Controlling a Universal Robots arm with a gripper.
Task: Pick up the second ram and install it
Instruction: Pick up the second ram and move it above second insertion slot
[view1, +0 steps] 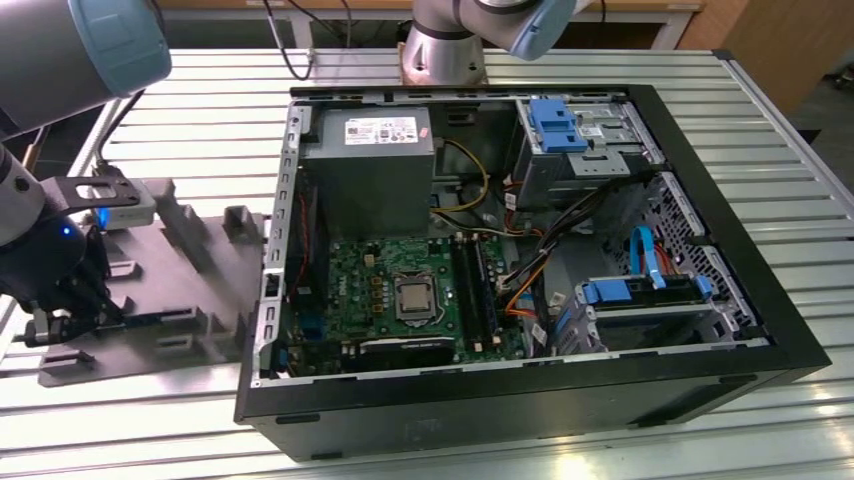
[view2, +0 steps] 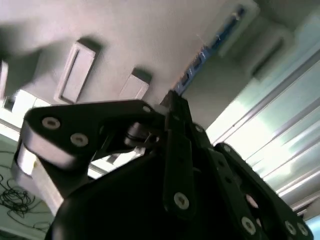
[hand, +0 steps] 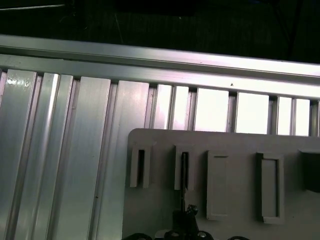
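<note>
Slatted metal surface (view1: 200, 80) underneath everything. Second ram (view2: 202, 60) thin and edge-on in both wrist views, pinched between the closed fingers of the hand (view2: 172, 102). Held at the grey holder tray (hand: 240, 145), in line with one of its slots; lifted clear or not, cannot tell. Beside the tray, toward the exterior view's right: open black computer case (view1: 534, 405), green motherboard (view1: 380, 275) inside.

Arm (view1: 74, 45) sweeps in at the exterior view's left, wrist (view1: 47, 260) angled downward, end effector (view1: 51, 328) hanging low. In the second wrist view, the black fingers (view2: 172, 130) are drawn together, tips pinching the second ram (view2: 197, 62).
</note>
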